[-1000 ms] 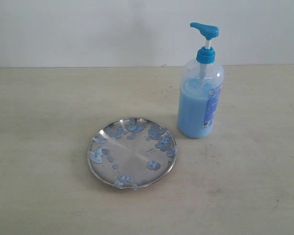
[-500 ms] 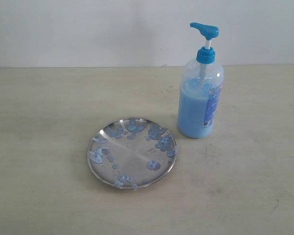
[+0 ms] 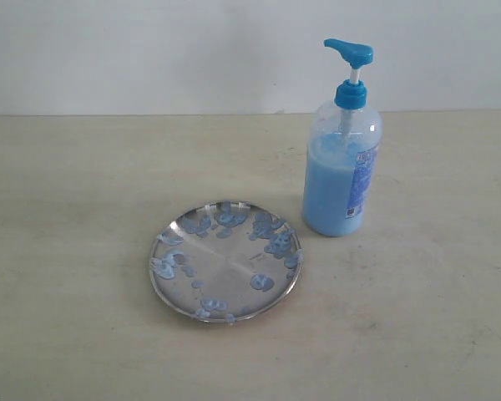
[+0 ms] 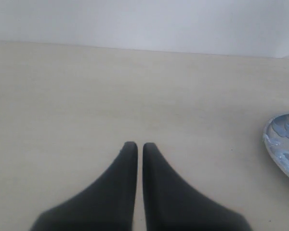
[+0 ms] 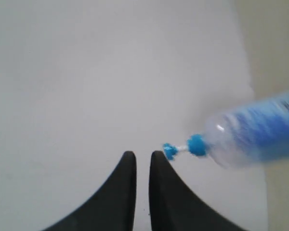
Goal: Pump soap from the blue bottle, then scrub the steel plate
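The steel plate (image 3: 227,266) lies flat on the tabletop, spotted with pale blue soap (image 3: 262,282) blobs. The blue bottle (image 3: 341,180) stands upright just behind the plate's right side, its pump head (image 3: 349,52) raised. Neither gripper shows in the exterior view. In the left wrist view my left gripper (image 4: 136,144) is shut with nothing in it, over bare table, and the plate's edge (image 4: 283,144) is off to one side. My right gripper (image 5: 143,154) is shut and empty. The blurred bottle (image 5: 260,127) and its pump head (image 5: 171,150) sit just beyond one fingertip, apart from it.
A beige tabletop (image 3: 83,209) runs back to a white wall (image 3: 150,50). Only the plate and the bottle stand on it.
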